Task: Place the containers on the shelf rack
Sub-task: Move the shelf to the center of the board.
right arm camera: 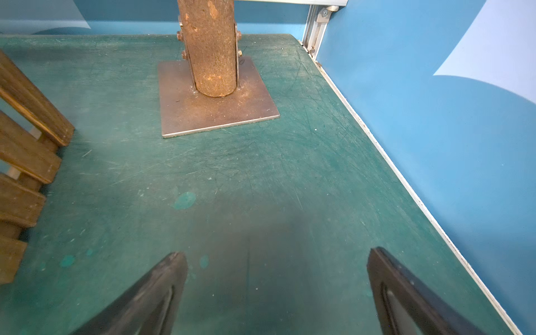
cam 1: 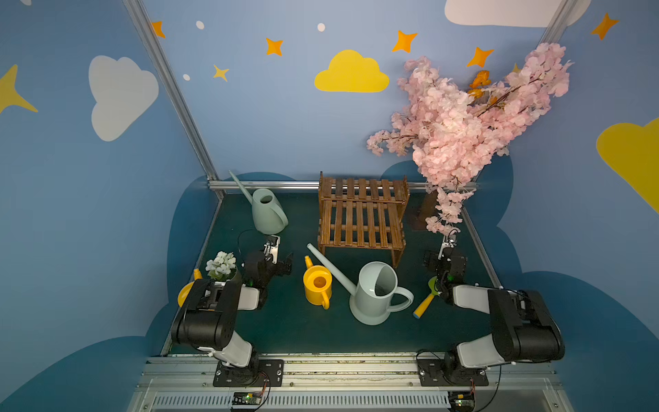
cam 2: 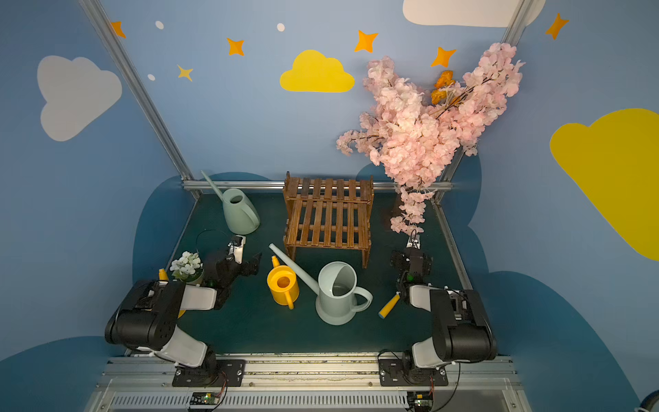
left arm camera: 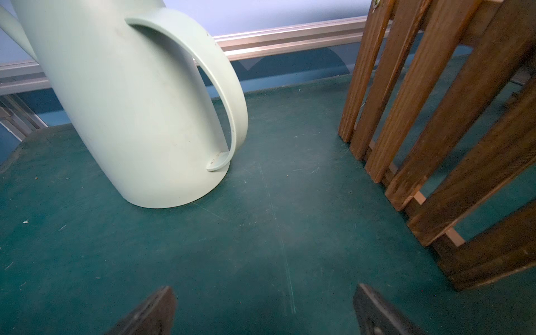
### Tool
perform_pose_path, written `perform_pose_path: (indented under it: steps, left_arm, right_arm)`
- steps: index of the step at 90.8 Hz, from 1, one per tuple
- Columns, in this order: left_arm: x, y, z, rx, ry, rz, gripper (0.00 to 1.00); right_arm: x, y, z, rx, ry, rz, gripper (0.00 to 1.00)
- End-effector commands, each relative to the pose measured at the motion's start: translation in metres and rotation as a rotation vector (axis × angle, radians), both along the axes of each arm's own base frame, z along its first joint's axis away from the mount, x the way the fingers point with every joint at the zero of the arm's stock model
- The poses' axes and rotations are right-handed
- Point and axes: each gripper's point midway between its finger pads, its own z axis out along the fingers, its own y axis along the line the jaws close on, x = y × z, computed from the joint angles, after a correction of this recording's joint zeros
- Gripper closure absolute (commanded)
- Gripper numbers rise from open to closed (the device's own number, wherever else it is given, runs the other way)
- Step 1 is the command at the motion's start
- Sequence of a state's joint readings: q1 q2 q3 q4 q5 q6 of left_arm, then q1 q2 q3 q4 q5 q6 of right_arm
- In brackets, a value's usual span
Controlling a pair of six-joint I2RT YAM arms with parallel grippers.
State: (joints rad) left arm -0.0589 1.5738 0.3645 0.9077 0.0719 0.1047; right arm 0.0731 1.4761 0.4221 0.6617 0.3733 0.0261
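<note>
The dark-brown slatted shelf rack stands at the back centre with nothing on it. A pale green watering can stands upright to its left, large in the left wrist view. A bigger grey-blue can and a yellow can stand in front of the rack. A second yellow can is mostly hidden behind my left arm. My left gripper is open and empty just in front of the pale green can. My right gripper is open and empty, right of the rack.
A small pot of white flowers sits by my left arm. A green-and-yellow toy shovel lies by my right arm. The pink blossom tree overhangs the back right; its trunk and base plate stand ahead of my right gripper.
</note>
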Motion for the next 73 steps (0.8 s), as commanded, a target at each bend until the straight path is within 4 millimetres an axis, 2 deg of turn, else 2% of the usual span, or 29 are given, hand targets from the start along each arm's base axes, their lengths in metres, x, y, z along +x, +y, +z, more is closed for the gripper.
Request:
perform_pose_path:
  steps: [1, 48, 61, 73]
  left_arm:
    - [0.004, -0.001, 0.009, -0.004, -0.034, -0.004, 0.0]
    - [0.003, -0.001, 0.009, -0.003, -0.037, -0.006, 0.0]
    - [-0.005, -0.002, 0.027, -0.01, -0.09, -0.019, 0.0]
    - [-0.01, -0.001, 0.045, -0.003, -0.055, -0.023, 0.0]
  right_arm:
    - [0.003, 0.001, 0.008, 0.012, -0.021, -0.003, 0.02]
    - [0.002, 0.001, 0.01, 0.011, -0.03, -0.004, 0.02]
    - [-0.005, 0.003, 0.022, 0.005, -0.091, 0.001, 0.02]
    - [-0.017, 0.003, 0.03, -0.004, -0.142, -0.017, 0.02]
